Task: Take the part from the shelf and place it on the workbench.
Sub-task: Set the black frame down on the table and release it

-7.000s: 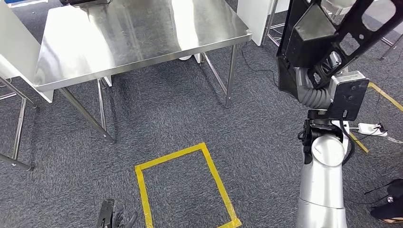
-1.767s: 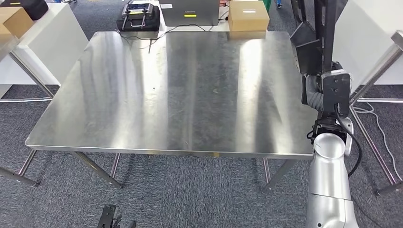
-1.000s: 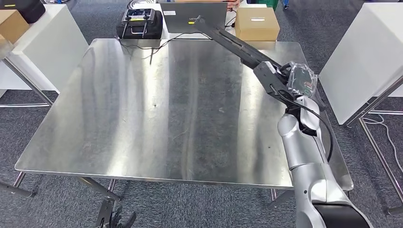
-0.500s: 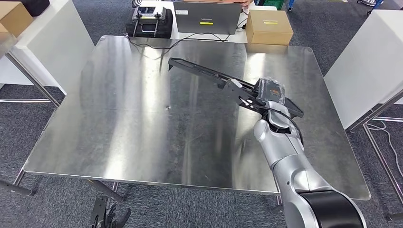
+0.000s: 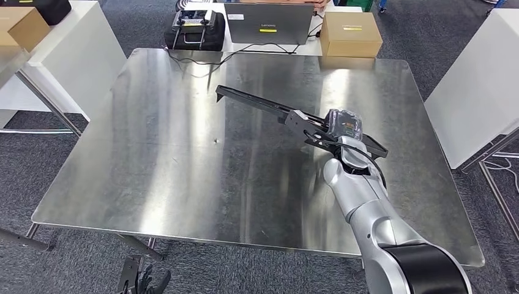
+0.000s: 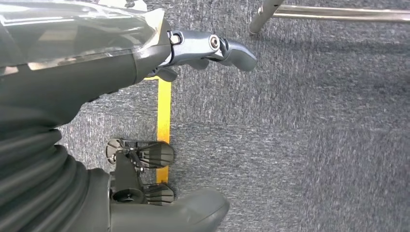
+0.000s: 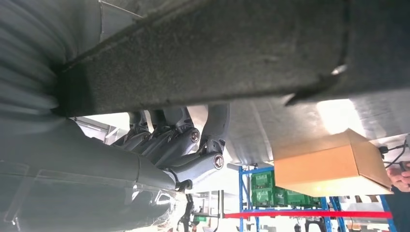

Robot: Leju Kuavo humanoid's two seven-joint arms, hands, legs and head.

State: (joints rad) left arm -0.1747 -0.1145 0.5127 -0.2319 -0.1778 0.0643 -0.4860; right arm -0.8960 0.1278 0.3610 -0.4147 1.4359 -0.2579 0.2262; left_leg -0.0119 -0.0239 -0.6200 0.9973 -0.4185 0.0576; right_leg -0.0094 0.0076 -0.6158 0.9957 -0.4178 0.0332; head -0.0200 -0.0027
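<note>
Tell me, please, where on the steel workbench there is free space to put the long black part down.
The workbench is bare over its left half and along the near edge, left of the right hand, which holds the black part. It is crowded only beyond the far edge: black case, laptop, cardboard box.

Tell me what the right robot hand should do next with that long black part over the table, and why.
Probably lower it a little further until it lies flat, then let go. The right robot hand holds the long black part low over the steel workbench, well inside its edges, with bare surface beneath. Whether the far end already touches the top cannot be told, so the descent should be slow.
</note>
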